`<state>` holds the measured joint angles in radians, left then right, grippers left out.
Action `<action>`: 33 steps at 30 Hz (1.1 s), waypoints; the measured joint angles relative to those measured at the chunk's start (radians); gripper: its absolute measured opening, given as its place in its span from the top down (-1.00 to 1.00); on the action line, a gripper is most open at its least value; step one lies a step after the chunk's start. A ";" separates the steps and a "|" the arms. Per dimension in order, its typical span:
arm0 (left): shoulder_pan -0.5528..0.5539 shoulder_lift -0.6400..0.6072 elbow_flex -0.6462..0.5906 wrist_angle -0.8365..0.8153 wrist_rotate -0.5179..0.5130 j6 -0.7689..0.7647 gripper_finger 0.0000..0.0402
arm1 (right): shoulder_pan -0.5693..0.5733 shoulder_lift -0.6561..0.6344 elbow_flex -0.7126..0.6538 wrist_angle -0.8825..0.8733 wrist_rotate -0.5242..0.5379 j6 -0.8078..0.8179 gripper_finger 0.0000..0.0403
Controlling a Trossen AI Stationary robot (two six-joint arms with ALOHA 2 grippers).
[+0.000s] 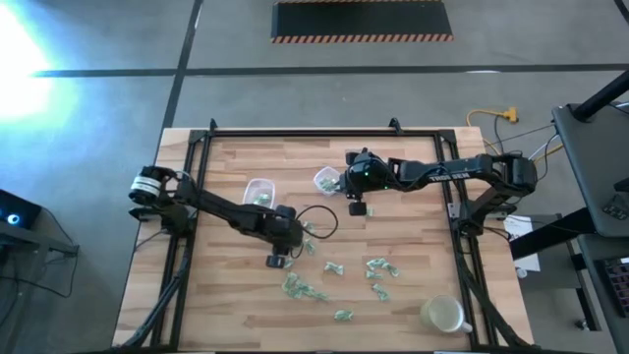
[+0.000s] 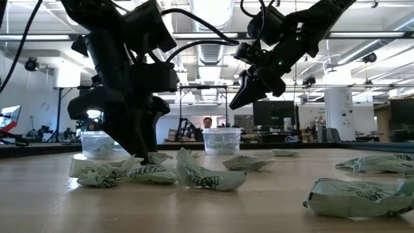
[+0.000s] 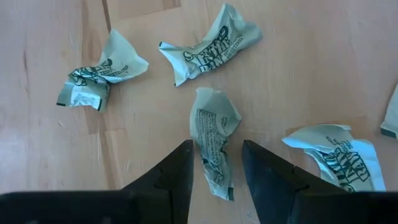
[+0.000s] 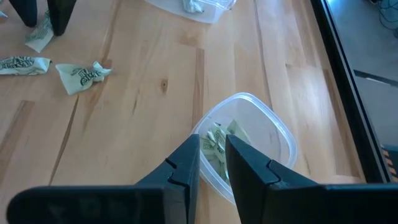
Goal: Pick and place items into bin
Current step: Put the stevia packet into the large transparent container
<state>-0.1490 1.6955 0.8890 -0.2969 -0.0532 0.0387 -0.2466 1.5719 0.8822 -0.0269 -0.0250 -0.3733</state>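
Observation:
Several pale green-and-white wrapped items lie loose on the wooden table (image 1: 413, 246). My left gripper (image 3: 216, 143) is down at the table and open, pointing steeply down. Its two fingers stand on either side of one crumpled item (image 3: 214, 140) that lies flat on the wood; I see a small gap on each side. My right gripper (image 4: 212, 137) hangs a little above a clear bin (image 4: 280, 134) that holds some items (image 4: 235, 134). Its fingers stand a narrow gap apart, and nothing shows pinched between them in the low view (image 2: 234, 102).
A second clear bin (image 1: 258, 190) with items stands left of the first (image 1: 324, 178). More items lie scattered toward the near edge (image 1: 305, 290), (image 1: 378, 265). A pale cup (image 1: 442, 315) sits at the near right. Black rails (image 1: 197, 177) frame the table. A person (image 2: 207, 122) sits far behind.

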 joint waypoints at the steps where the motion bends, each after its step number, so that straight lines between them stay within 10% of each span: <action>1: 0.000 0.000 0.000 0.000 0.000 0.000 0.48 | 0.000 0.000 0.000 0.000 0.000 0.000 0.66; 16: 0.002 -0.012 0.009 -0.020 -0.046 0.031 0.97 | 0.000 0.000 0.000 -0.001 0.000 0.000 0.66; 33: -0.002 -0.283 0.022 -0.369 -0.636 -0.211 0.97 | 0.000 0.000 0.000 -0.020 0.000 0.003 0.66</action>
<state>-0.1505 1.4127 0.9114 -0.6657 -0.6892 -0.1722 -0.2466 1.5719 0.8822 -0.0468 -0.0250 -0.3701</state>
